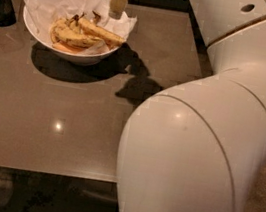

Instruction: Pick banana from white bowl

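Observation:
The white bowl (40,26), lined with crinkled white paper, stands at the back left of the brown table. A long, nearly straight banana (103,33) with brown patches lies across its right side. Shorter curved bananas (69,37) lie beside it to the left. My gripper (118,5) hangs down from the top edge, just above the bowl's right rim and the long banana's far end. It holds nothing that I can see.
A dark container (0,2) stands at the table's back left edge. My white arm (203,140) fills the right half of the view and hides the table's right side. The table's front edge (36,170) runs along the bottom.

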Tool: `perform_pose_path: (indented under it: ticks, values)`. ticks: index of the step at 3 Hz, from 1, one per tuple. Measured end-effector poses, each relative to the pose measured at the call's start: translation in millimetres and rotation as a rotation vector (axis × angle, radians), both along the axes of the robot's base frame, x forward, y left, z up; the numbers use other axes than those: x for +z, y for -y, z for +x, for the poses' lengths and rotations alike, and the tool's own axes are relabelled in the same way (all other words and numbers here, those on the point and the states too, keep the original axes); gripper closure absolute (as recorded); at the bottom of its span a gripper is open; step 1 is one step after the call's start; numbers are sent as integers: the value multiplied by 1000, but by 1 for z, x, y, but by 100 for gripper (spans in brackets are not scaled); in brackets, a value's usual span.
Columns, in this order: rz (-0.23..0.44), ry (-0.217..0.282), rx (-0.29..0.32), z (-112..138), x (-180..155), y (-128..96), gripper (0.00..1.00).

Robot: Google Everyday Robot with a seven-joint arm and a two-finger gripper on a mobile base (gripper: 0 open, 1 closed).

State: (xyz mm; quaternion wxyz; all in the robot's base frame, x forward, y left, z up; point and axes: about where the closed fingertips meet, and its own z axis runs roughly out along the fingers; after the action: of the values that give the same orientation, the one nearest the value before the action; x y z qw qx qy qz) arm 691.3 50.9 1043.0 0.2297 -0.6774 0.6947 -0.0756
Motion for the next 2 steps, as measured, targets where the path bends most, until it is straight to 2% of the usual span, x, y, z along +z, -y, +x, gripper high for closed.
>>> perform_pose_path:
  ticks: [1,2]
  values:
    - [22,-33,8,12,-14,-9,26]
    - [34,-62,10,22,-30,-15,28]
